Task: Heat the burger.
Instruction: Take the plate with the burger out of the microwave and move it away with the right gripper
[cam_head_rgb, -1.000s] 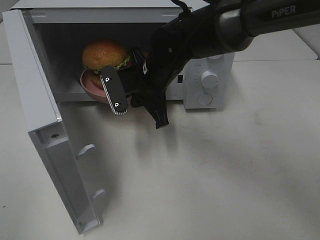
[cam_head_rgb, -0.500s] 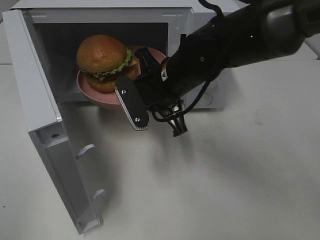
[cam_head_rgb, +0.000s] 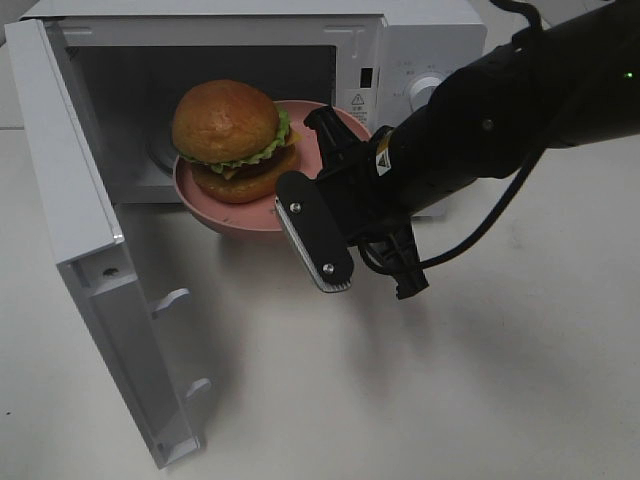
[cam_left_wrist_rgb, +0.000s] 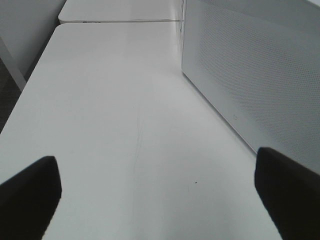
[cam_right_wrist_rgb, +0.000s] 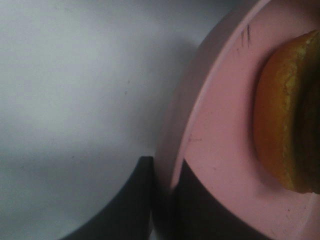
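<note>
Exterior high view: the burger (cam_head_rgb: 232, 140) sits on the pink plate (cam_head_rgb: 250, 215), bun dome up, its stack of bun, lettuce frill and patty rising a little tilted, the dome leaning toward the cavity. It is about as wide as it is tall, so no clear long axis across the plate. Plate and burger hang at the mouth of the microwave (cam_head_rgb: 420, 40), partly past the front opening, with the microwave door (cam_head_rgb: 90, 260) swung wide at the left.

The right gripper (cam_head_rgb: 325, 215) is nipped tight on the plate's near rim; in the right wrist view the rim (cam_right_wrist_rgb: 172, 165) passes between 2 dark fingers (cam_right_wrist_rgb: 125, 205), 1 on each face, with the burger's lower bun (cam_right_wrist_rgb: 285, 125) further along the plate. The burger lies just beyond the gripper, toward the cavity, not touching the fingers.

The left gripper (cam_left_wrist_rgb: 160, 200) shows in its wrist view only, its 2 fingers (cam_left_wrist_rgb: 30, 195) spread wide apart over the bare table (cam_left_wrist_rgb: 125, 115), holding nothing, beside the microwave's perforated side wall (cam_left_wrist_rgb: 260, 80).
</note>
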